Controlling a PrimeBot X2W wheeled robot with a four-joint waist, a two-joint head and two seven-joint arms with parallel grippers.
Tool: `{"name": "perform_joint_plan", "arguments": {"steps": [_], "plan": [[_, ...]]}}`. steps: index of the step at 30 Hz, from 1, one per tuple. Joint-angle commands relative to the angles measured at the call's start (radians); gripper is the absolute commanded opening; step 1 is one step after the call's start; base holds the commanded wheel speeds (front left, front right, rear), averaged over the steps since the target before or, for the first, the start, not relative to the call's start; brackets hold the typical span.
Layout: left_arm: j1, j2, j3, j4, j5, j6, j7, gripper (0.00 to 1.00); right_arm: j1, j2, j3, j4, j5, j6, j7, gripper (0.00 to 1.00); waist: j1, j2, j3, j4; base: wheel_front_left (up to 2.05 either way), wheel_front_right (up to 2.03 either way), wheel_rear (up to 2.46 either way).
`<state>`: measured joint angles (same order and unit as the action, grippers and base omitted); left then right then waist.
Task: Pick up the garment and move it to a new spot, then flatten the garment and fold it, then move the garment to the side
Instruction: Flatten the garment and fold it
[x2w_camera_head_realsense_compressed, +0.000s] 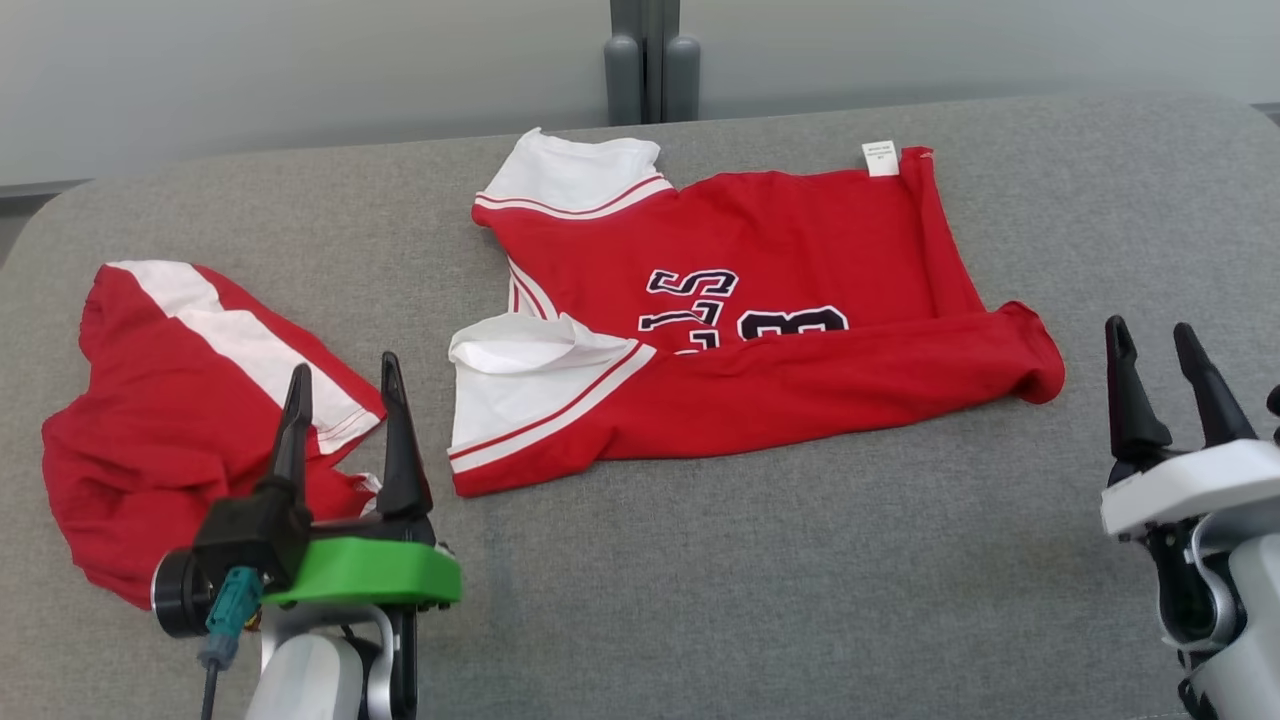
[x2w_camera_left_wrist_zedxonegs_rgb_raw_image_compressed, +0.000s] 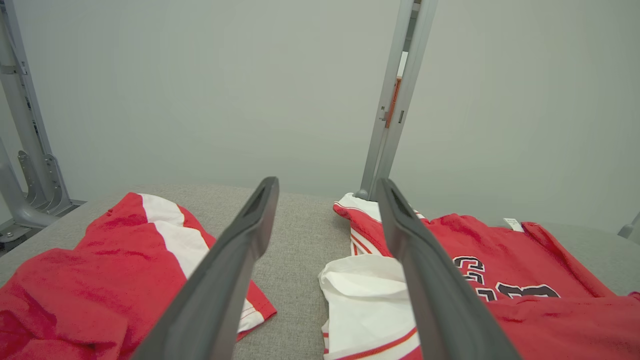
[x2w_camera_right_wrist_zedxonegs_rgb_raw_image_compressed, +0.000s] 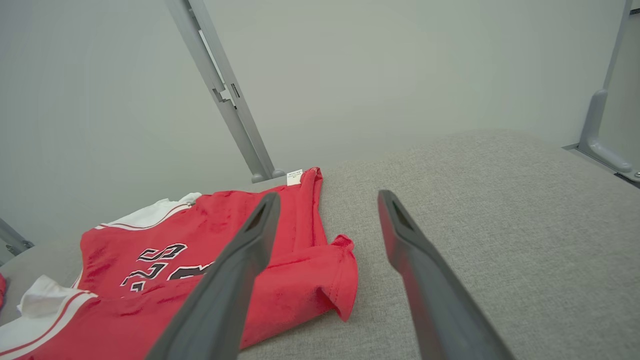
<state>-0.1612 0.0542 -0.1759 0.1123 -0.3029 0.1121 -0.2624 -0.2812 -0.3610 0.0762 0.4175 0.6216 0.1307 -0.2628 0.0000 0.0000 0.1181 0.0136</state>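
Jersey (x2w_camera_head_realsense_compressed: 800, 400) lies on the table (x2w_camera_head_realsense_compressed: 800, 600), long axis left to right, white sleeves leftward, hem rightward. Left gripper (x2w_camera_head_realsense_compressed: 345, 365) and right gripper (x2w_camera_head_realsense_compressed: 1150, 326) both spread, empty.

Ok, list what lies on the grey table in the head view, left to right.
Crumpled red and white garment → red shirt with dark numbers → right gripper, open, at the right edge.

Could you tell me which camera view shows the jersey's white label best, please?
The head view: the white label sits unobstructed at the jersey's far edge. Both wrist views show it, but at a shallower angle.
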Motion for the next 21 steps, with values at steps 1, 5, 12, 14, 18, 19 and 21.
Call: {"name": "perform_joint_plan", "arguments": {"steps": [1,5,12,14,18,19,21], "plan": [[0.031,0.000,0.006,0.001,0.021,-0.005,-0.003,1.00,0.034,0.027,-0.026,-0.029,-0.027,0.000,-0.003,1.00,0.0000,0.0000,-0.012,-0.009,0.00,0.00,0.00],[0.073,-0.003,0.008,0.031,0.022,0.007,-0.003,1.00,0.101,0.106,-0.077,-0.082,-0.082,0.000,-0.003,1.00,0.0000,0.0000,-0.018,-0.032,0.00,0.00,0.00],[0.046,-0.002,-0.025,0.168,0.012,0.030,-0.003,1.00,0.119,0.141,-0.068,-0.095,-0.122,0.000,-0.003,1.00,0.0000,0.0000,-0.010,-0.070,0.00,0.00,0.00],[0.021,-0.002,-0.045,0.242,0.029,0.035,-0.003,1.00,0.112,0.138,-0.063,-0.095,-0.123,0.000,-0.003,1.00,0.0000,0.0000,-0.004,-0.081,0.00,0.00,0.00],[-0.039,-0.001,-0.064,0.384,0.030,0.062,-0.003,1.00,0.096,0.129,-0.054,-0.098,-0.126,0.000,-0.003,1.00,0.0000,0.0000,0.013,-0.100,0.00,0.00,0.00],[-0.051,-0.001,-0.059,0.410,0.013,0.074,-0.003,1.00,0.093,0.126,-0.052,-0.098,-0.125,0.000,-0.003,1.00,0.0000,0.0000,0.018,-0.104,0.00,0.00,0.00],[-0.075,-0.001,-0.064,0.465,-0.024,0.082,-0.003,1.00,0.092,0.120,-0.049,-0.091,-0.123,0.000,-0.003,1.00,0.0000,0.0000,0.026,-0.110,0.00,0.00,0.00]]}}
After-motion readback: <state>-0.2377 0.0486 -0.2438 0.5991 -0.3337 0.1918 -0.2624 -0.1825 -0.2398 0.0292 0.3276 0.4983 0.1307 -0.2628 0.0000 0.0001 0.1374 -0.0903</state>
